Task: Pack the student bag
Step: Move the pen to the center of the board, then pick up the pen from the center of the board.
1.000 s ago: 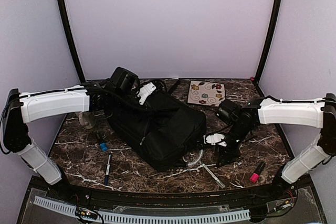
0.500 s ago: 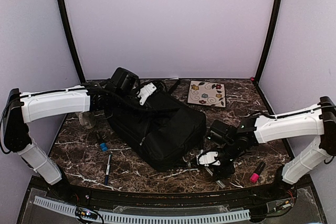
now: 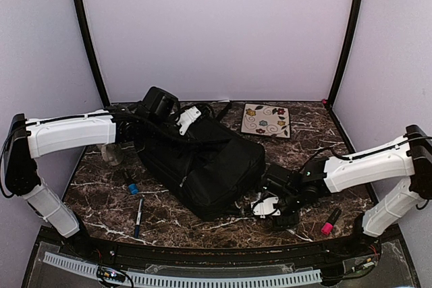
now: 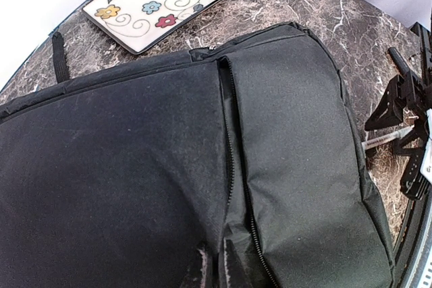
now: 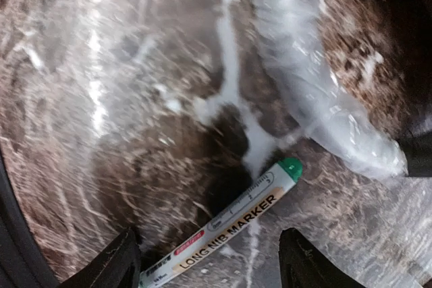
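The student bag (image 3: 202, 160) is a large black fabric bag lying flat mid-table; it fills the left wrist view (image 4: 169, 166), zippers running down its middle. My left gripper (image 3: 191, 125) sits at the bag's back left, its fingertips (image 4: 201, 269) close together, pinching a fold of fabric by the zipper. My right gripper (image 3: 273, 215) is low over the table at the bag's front right, open, its fingers (image 5: 121, 261) on either side of a white green-capped marker (image 5: 223, 234) that lies on the marble. The fingers do not touch the marker.
A floral tile (image 3: 265, 119) lies at the back right. A pink marker (image 3: 330, 222) lies front right. A blue-capped marker (image 3: 130, 183), a black pen (image 3: 138, 215) and a clear round object (image 3: 111, 154) lie left of the bag. Clear plastic (image 5: 324, 112) lies by the green marker.
My right arm has swung forward and left and dropped low, bringing its open gripper down around the green-capped marker. The left arm and the bag have not moved.
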You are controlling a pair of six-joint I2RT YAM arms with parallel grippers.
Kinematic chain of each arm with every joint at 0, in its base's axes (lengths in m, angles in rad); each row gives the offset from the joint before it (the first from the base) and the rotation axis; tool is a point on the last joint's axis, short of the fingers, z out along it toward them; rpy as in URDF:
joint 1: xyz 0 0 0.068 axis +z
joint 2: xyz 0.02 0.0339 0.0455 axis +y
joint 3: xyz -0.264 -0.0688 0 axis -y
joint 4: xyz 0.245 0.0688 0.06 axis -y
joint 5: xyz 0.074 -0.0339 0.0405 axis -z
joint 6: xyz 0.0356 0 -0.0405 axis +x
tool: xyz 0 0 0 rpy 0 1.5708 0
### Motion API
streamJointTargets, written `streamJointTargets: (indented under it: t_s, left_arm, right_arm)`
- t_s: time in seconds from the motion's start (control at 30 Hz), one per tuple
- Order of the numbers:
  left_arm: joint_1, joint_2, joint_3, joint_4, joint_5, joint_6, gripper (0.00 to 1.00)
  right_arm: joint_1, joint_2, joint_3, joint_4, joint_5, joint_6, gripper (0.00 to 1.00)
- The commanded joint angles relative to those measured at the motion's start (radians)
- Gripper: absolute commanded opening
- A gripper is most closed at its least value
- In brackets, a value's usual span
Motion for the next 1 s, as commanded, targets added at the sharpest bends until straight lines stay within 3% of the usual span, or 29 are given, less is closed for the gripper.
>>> streamJointTargets:
  t_s: [0.0, 0.3, 0.5, 0.97]
  left_arm:
    - [0.0, -0.023, 0.025, 0.002, 0.023, 0.01, 0.0]
    - [0.0, -0.02, 0.027, 0.0, 0.028, 0.009, 0.0]
    - [-0.001, -0.019, 0.03, -0.004, 0.031, 0.009, 0.0]
    - [-0.001, -0.028, 0.028, -0.004, 0.03, 0.01, 0.0]
  right_arm:
    - [-0.063, -0.039, -0.044, -0.012, 0.072, 0.002, 0.68]
    - [-0.203, -0.009, -0.022, -0.145, -0.065, -0.015, 0.55]
    - [-0.242, 0.05, -0.014, -0.177, -0.114, -0.001, 0.32]
    - [-0.278, 0.016, 0.031, -0.198, -0.115, -0.021, 0.12]
